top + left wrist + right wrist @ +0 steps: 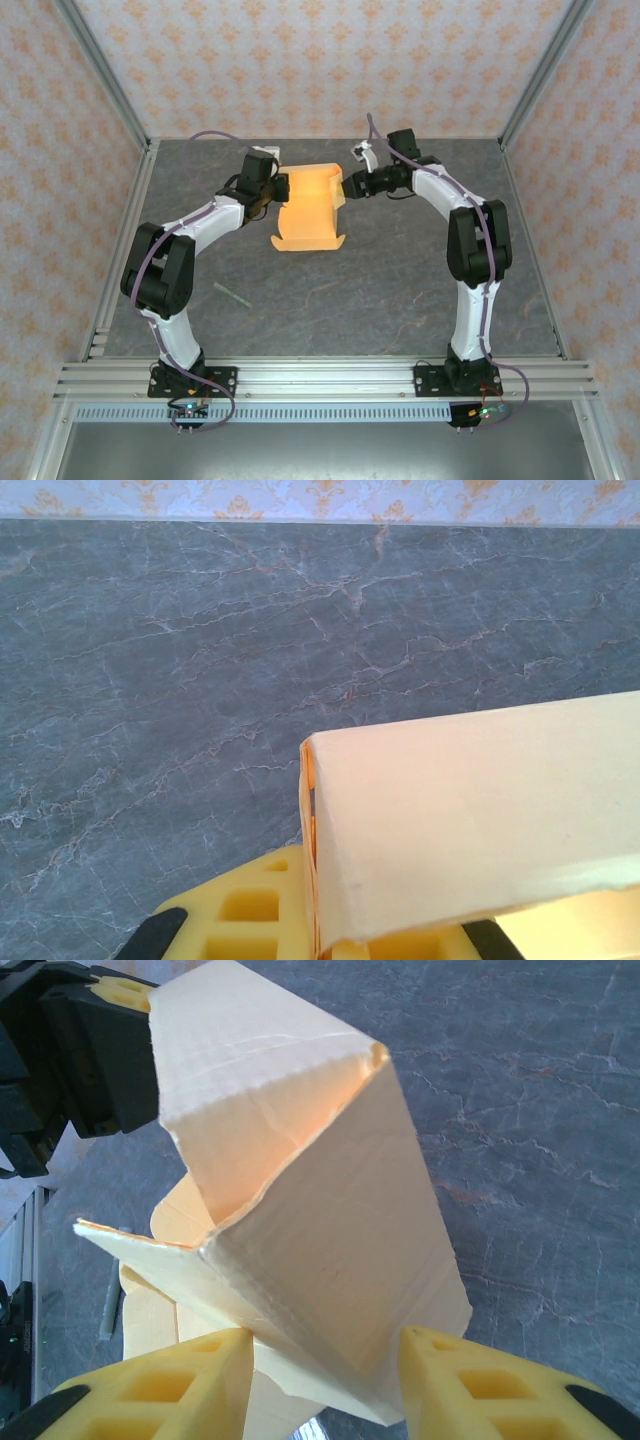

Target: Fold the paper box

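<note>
Paper box: an orange-yellow thin paperboard sheet, partly folded (312, 205), sits in the far middle of the table, between the two grippers. Its far part is raised and bent over. Its near part lies flat on the surface, with notched tabs at the near edge.
Box shape from the right wrist: panels (330, 1230) meet at a creased corner, one flap stands up, and more flat sheet lies beneath.
Left gripper: (278, 190) is at the box's left edge and clenched on it. In the left wrist view a pale folded panel (470, 820) runs out from between the yellow fingers (245, 910).
Right gripper: (347, 186) is at the box's right edge. Its yellow fingers (170, 1390) straddle the folded corner, still open and closing, so it is not yet grasping the box.
Arms: both reach in from the near edge and bend towards each other at the far middle.
Table: a dark grey marbled surface (400, 290).
Stray item: a thin pale-green strip (232, 293) lies on the left, nearer than the box and well apart from it.
Surroundings: walls of patterned orange-and-white wallpaper (330, 60) and a silver metal rail (330, 378) along the near edge.
</note>
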You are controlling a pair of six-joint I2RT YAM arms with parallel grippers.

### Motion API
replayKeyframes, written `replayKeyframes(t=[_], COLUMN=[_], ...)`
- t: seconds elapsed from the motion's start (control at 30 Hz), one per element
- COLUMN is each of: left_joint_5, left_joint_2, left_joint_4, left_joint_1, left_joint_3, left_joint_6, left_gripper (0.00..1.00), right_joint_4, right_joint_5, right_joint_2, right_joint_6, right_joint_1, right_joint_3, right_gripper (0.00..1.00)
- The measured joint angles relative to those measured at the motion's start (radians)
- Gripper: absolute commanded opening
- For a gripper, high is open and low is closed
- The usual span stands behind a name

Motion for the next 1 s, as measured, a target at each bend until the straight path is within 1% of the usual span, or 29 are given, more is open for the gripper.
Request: replayKeyframes(t=[0.23, 0.43, 0.63, 0.83, 1.0], left_joint_5=[0.000, 0.000, 0.003, 0.000, 0.007], left_joint_2=[0.000, 0.000, 0.000, 0.000, 0.000], left_joint_4=[-0.003, -0.009, -0.013, -0.023, -0.027], left_joint_1=[0.000, -0.001, -0.013, -0.013, -0.018], left_joint_3=[0.000, 0.000, 0.002, 0.002, 0.002], left_joint_6=[0.000, 0.000, 0.003, 0.004, 0.005], left_gripper=[0.00, 0.00, 0.00, 0.00, 0.00], right_joint_4=[0.041, 0.115, 0.203, 0.253, 0.335], right_joint_5=[0.048, 0.134, 0.212, 0.256, 0.318], right_joint_2=[0.000, 0.000, -0.001, -0.002, -0.012], right_joint_6=[0.024, 0.061, 0.082, 0.095, 0.116], right_joint_1=[0.017, 0.021, 0.047, 0.056, 0.068], right_joint_3=[0.000, -0.003, -0.050, -0.066, -0.125], right_gripper=[0.42, 0.39, 0.38, 0.37, 0.36])
